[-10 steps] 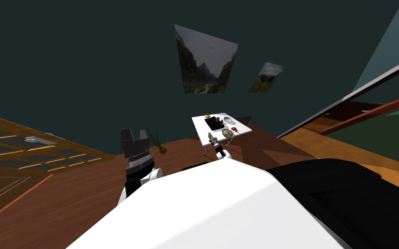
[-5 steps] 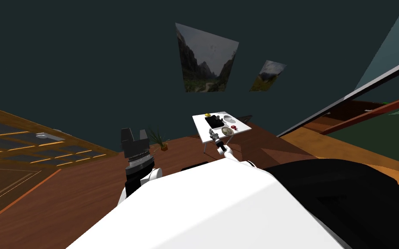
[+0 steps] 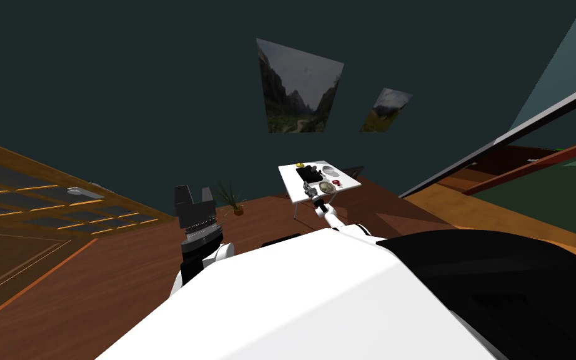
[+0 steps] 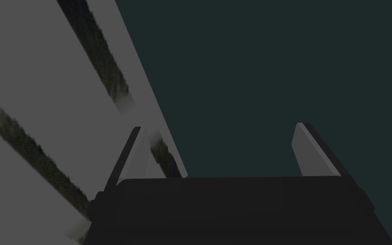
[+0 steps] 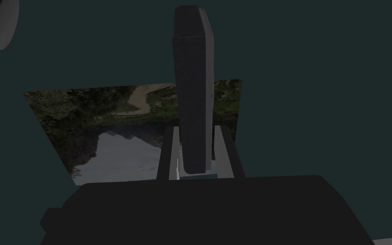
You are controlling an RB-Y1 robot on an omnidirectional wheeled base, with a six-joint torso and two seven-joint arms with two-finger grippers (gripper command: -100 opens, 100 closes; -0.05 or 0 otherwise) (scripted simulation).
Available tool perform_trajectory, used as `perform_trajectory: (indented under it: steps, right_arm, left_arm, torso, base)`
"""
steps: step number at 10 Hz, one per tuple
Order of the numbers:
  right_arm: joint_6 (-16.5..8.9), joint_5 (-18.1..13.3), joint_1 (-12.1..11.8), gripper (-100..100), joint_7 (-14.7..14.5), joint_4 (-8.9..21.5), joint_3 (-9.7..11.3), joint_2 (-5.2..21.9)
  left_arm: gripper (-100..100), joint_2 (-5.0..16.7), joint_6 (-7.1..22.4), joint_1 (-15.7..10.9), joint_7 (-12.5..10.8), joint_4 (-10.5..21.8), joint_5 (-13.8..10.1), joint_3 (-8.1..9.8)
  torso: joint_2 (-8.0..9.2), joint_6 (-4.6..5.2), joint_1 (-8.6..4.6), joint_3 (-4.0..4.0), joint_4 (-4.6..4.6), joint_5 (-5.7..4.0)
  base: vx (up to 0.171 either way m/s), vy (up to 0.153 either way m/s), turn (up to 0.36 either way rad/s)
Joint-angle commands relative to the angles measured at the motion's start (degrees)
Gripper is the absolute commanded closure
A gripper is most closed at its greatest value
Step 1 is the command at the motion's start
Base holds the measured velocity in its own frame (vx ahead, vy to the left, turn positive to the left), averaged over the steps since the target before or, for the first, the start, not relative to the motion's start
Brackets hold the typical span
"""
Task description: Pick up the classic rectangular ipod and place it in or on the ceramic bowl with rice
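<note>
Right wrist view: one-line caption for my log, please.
Right gripper shut on a dark grey, flat rectangular ipod, held edge-on, standing up from between its fingers.

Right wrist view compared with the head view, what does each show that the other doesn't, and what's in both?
Right wrist: the dark ipod edge-on, pressed between the right gripper's fingers. Head: the white table with the bowl, and the open left gripper raised on my left. Both: the right gripper, and the landscape picture on the dark wall.
</note>
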State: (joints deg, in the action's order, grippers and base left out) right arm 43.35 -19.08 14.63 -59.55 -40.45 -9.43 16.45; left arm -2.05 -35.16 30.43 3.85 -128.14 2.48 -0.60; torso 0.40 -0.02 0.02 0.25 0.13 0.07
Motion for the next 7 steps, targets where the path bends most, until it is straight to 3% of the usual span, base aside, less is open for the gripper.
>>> perform_trajectory:
  steps: [1, 5, 7]
  right_arm:
    - [-1.2, 0.3, 1.5, 100, 2.0, -1.0, 0.4, 1.8]
    - [-2.8, 1.1, 6.4, 100, 6.2, -0.1, 0.9, 6.3]
    - [-3.5, 1.3, 7.7, 100, 7.6, 0.0, 1.1, 7.6]
  left_arm:
    - [0, 0.0, 0.0, 0.0, 0.0, 0.0, 0.0, 0.00]
    - [0, 0.0, 0.0, 0.0, 0.0, 0.0, 0.0, 0.00]
    - [0, 0.0, 0.0, 0.0, 0.0, 0.0, 0.0, 0.00]
  torso:
    - [0.00, 0.00, 0.00, 0.00, 0.00, 0.00]
    - [0.07, 0.01, -0.06, 0.06, 0.04, -0.02]
    - [0.17, 0.02, -0.11, 0.13, 0.07, -0.02]
  base:
    - [-0.134, 0.022, 0.018]
    - [-0.123, 0.004, 0.018]
    - [-0.113, -0.013, 0.016]
